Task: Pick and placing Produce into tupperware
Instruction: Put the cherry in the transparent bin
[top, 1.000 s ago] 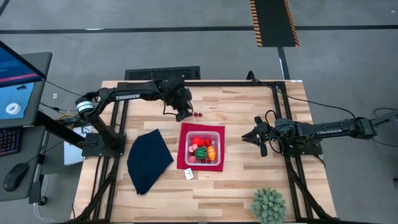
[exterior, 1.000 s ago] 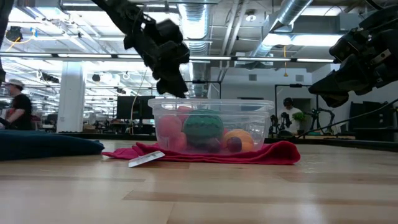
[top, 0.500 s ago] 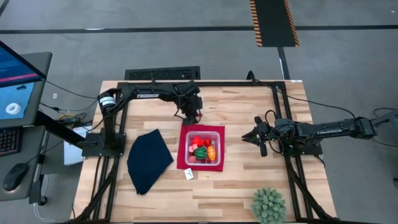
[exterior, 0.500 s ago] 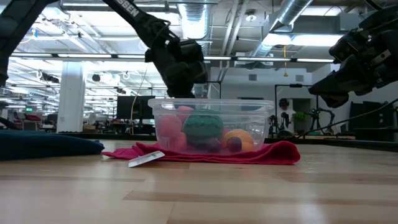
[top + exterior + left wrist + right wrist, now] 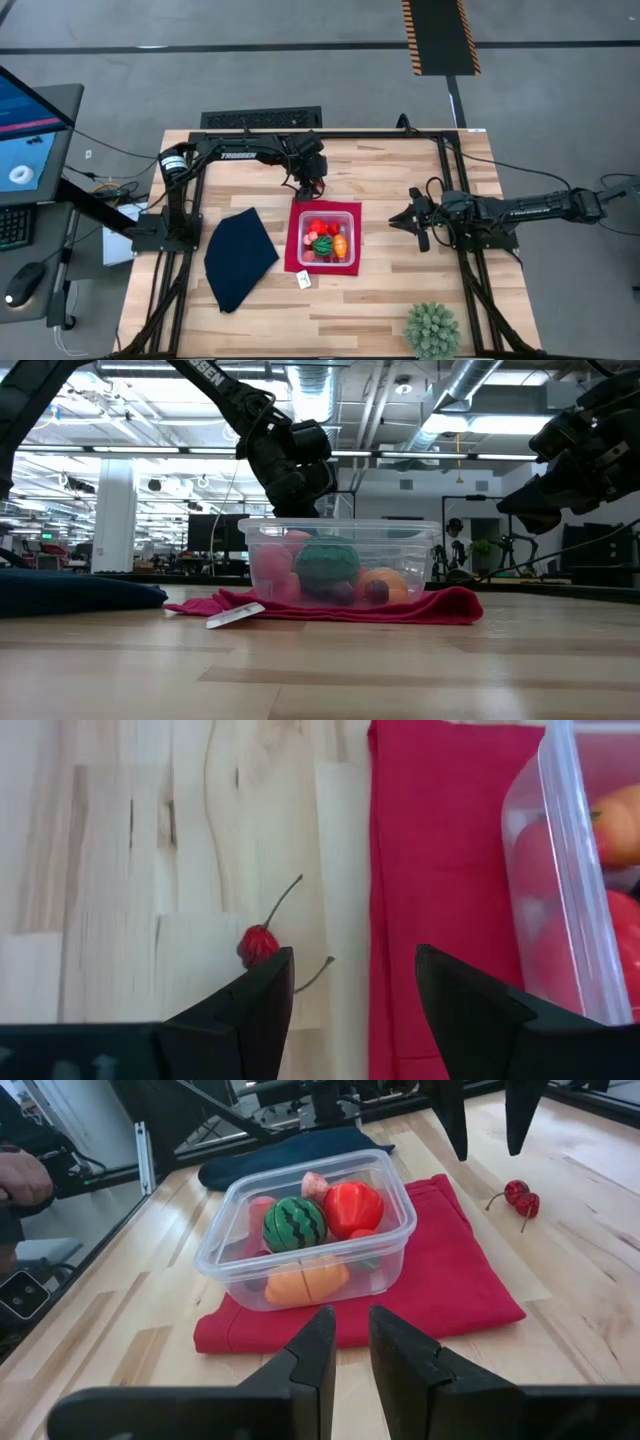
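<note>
The clear tupperware (image 5: 345, 215) stands on a flat red mat (image 5: 293, 238) and holds a green striped ball (image 5: 295, 1223), a red piece (image 5: 352, 1205), an orange piece (image 5: 305, 1283) and pink pieces. A pair of dark red cherries (image 5: 520, 1195) lies on the wood just beyond the mat's far edge; one cherry (image 5: 258, 944) shows beside a finger in the left wrist view. My left gripper (image 5: 313, 187) hovers open, pointing down, over the cherries. My right gripper (image 5: 393, 221) waits nearly shut to the right of the tupperware, above the table.
A dark navy cloth (image 5: 238, 257) lies left of the mat, with a small white tag (image 5: 304, 280) near the mat's near corner. A spiky green plant ball (image 5: 432, 330) sits by the near right edge. Bare wood shows between the tupperware and my right gripper.
My left gripper has swung toward the table's right and come down a little, from left of the cherries to over them, then held nearly still. Cherries, tupperware and right arm have kept their places.
</note>
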